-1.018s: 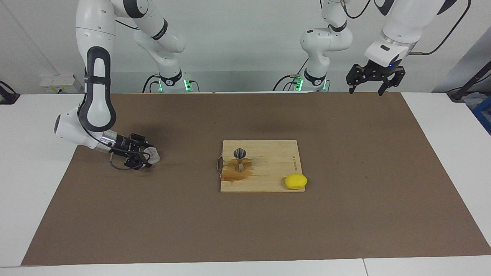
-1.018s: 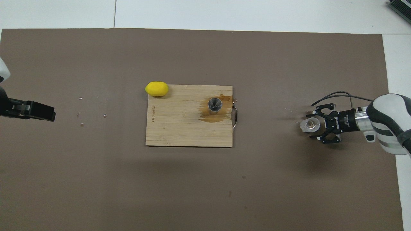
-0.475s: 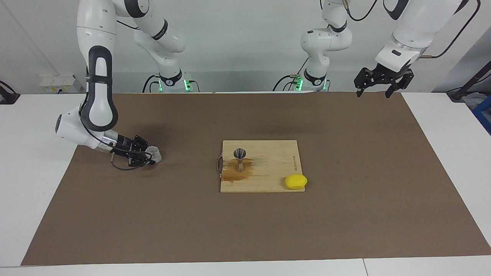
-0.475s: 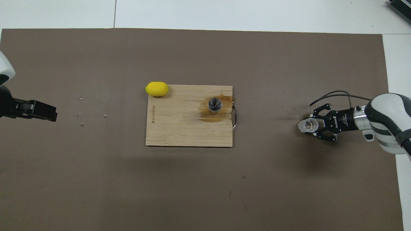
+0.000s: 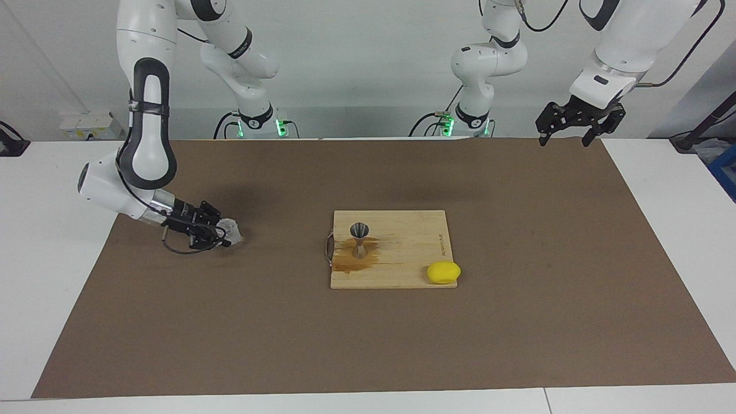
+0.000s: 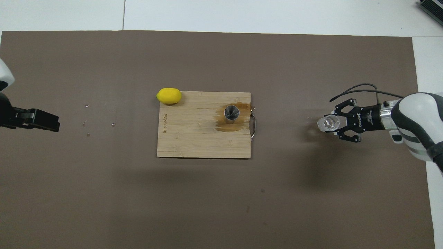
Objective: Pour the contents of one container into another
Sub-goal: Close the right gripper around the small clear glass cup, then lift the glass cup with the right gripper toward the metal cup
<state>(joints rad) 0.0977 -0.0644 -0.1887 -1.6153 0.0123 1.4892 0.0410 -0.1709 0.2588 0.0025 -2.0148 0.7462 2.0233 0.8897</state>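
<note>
Your right gripper (image 5: pixel 225 234) is clenched on the glass tumbler (image 5: pixel 232 232), low over the brown mat (image 5: pixel 517 230) toward the right arm's end of the table. The arm reaches in at a slant, gripper tilted well down. In the overhead view the tumbler (image 6: pixel 327 123) sits at the fingertips with its mouth facing up; you can't tell from either view whether its base touches the mat. There's white lettering on the right gripper's body, too small to read.

The steel jigger (image 5: pixel 360 239) stands upright on the wooden cutting board (image 5: pixel 402 253), well apart from the tumbler, near the board's metal handle (image 5: pixel 329 248) at the end toward the right arm. A brown wet stain (image 6: pixel 228 124) spreads on the wood around the jigger's foot. A line of burnt-in writing (image 6: pixel 165 123) runs along the board's edge toward the left arm; you can see it's a brand mark, but it isn't legible.

The yellow lump (image 5: pixel 443 272) sits at the board's corner, farther from the robots, overhanging the edge.

Your left gripper (image 5: pixel 570 131) waits with jaws apart, holding nothing, raised over the middle of the mat's left side.
</note>
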